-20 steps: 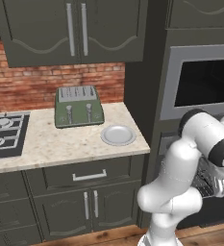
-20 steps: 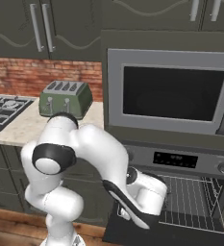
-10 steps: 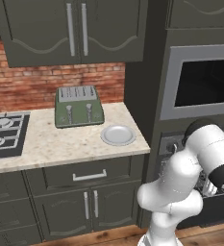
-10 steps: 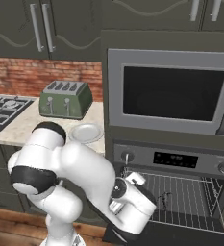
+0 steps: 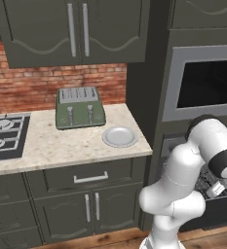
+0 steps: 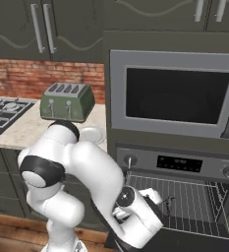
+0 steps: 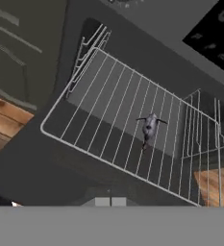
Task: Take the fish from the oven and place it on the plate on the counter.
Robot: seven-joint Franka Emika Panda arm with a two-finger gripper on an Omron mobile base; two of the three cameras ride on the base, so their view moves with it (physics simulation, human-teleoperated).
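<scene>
Fish (image 7: pixel 149 128) small and grey on the oven's (image 6: pixel 180 199) pulled-out wire rack (image 7: pixel 108 115), ahead of the claw and untouched, claw spread cannot be told, plate (image 5: pixel 120 136) on counter (image 5: pixel 51 148) beside green toaster (image 5: pixel 79 108), well left of claw

A green toaster (image 5: pixel 80 107) is sitting on the desk against the red brick wall (image 5: pixel 56 82) — a black gas hob (image 5: pixel 5 136) is lying just left of it. Dark cabinets (image 5: pixel 76 29) are hanging above, and a silver-framed dark-glass unit (image 6: pixel 177 96) is sitting in the tall column — wooden floor (image 5: pixel 110 238) below.
</scene>
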